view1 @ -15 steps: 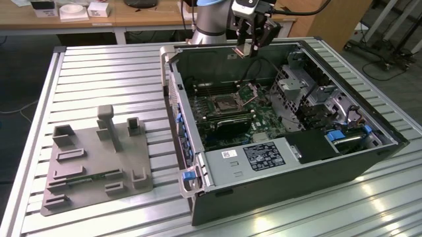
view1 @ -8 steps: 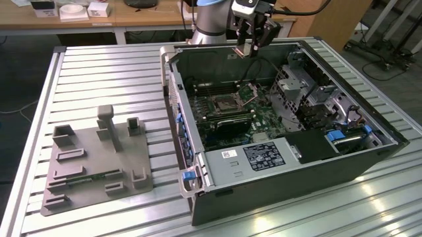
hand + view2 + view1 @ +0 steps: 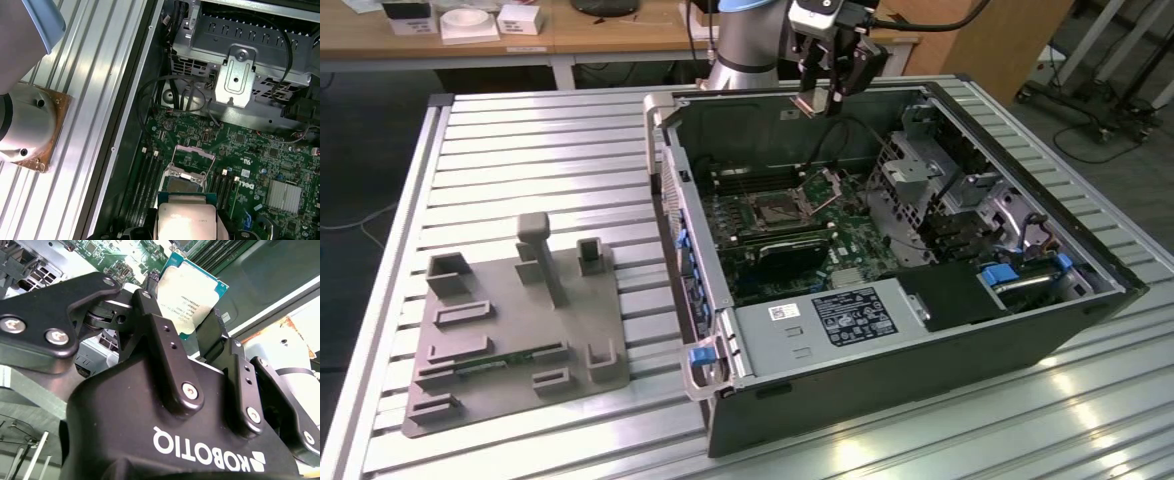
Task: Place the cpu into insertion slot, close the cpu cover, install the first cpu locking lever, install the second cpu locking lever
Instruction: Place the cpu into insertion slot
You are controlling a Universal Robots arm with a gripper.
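At the exterior view's left: grey holder tray [image 3: 520, 330], flat on the slatted table [image 3: 534, 130]. Right of it: open computer case [image 3: 881, 400], green board inside. On the board: insertion slot [image 3: 781, 212], dark centre bare; cpu cover [image 3: 825, 185] tipped up, just beside the slot. Above the case's far wall: gripper [image 3: 827, 98], well apart from the slot. Clamps the cpu [image 3: 192, 285] by two opposite edges, fingers [image 3: 165, 340] narrow on it, silvery face showing in both wrist views. Further right: grey drive cage [image 3: 921, 170].
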